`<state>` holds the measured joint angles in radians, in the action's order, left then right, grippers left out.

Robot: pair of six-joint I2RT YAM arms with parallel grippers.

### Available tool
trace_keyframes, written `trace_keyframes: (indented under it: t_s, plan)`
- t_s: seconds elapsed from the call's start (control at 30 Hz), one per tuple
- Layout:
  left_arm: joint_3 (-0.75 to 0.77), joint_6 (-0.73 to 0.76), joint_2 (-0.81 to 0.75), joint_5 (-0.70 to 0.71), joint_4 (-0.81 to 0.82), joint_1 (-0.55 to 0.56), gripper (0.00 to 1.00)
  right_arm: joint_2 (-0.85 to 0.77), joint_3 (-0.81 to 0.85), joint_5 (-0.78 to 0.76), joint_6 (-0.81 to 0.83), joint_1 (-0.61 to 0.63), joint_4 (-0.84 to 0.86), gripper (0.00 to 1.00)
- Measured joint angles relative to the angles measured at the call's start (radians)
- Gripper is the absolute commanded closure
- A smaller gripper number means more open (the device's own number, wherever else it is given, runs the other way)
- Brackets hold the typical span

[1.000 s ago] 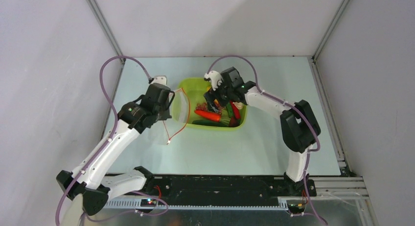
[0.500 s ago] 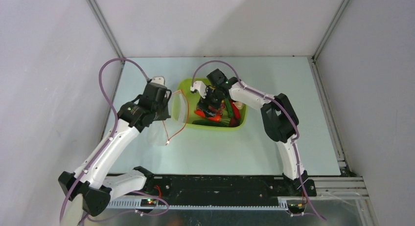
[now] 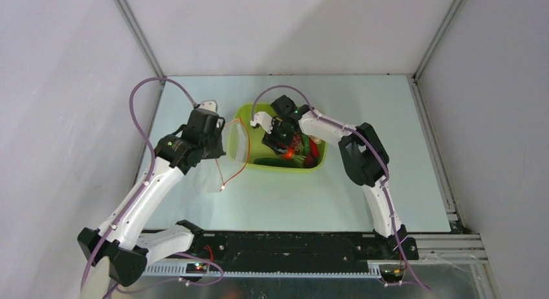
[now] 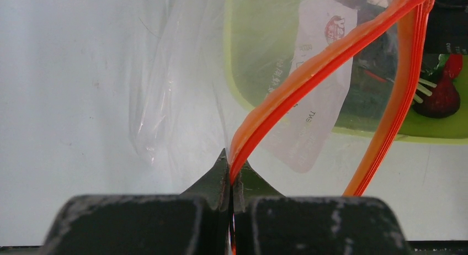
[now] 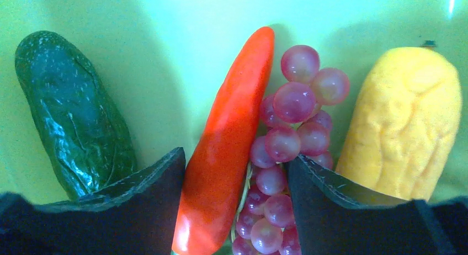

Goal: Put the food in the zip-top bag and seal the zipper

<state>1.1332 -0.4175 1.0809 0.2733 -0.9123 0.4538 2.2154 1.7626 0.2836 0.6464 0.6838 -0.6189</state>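
My left gripper [image 4: 230, 161] [image 3: 219, 131] is shut on the orange-red zipper [image 4: 309, 73] of the clear zip-top bag [image 4: 176, 95], which hangs open beside the tray's left side [image 3: 236, 147]; its white label [image 4: 320, 89] faces the camera. My right gripper [image 5: 236, 155] [image 3: 280, 138] is open, low inside the lime-green tray [image 3: 285, 168]. Its jaws straddle the orange carrot [image 5: 232, 133] and the purplish grapes [image 5: 292, 139] without closing on them. The green cucumber [image 5: 72, 111] lies on the near side of the jaws, the yellow lemon [image 5: 403, 128] on the far side. A red chili [image 3: 313, 147] lies further right.
The tray wall [image 5: 165, 23] rises just beyond the food. A dark maroon ball [image 4: 441, 97] shows in the tray in the left wrist view. The table [image 3: 362, 195] has metal frame posts at its back corners and grey walls on both sides.
My right gripper has swung left and dropped into the tray over the carrot and grapes. The left arm and the bag have barely moved.
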Motion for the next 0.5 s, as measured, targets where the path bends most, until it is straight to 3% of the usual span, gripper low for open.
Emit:
trace_keyframes:
  t_s: [0.03, 0.07, 0.17, 0.5]
  plan:
    - [0.0, 0.0, 0.0, 0.0, 0.001, 0.0, 1.0, 0.0, 0.0, -0.008, -0.003, 0.002, 0.003, 0.5]
    - [0.0, 0.0, 0.0, -0.001, 0.002, -0.001, 1.0, 0.0, 0.0, -0.011, -0.002, 0.004, 0.005, 0.65]
    - [0.0, 0.0, 0.0, -0.008, 0.007, -0.002, 1.0, -0.004, 0.0, -0.016, -0.026, 0.006, 0.02, 0.83]
    - [0.0, -0.001, 0.0, -0.052, 0.01, -0.005, 1.0, -0.142, -0.147, -0.004, -0.172, -0.01, 0.225, 1.0]
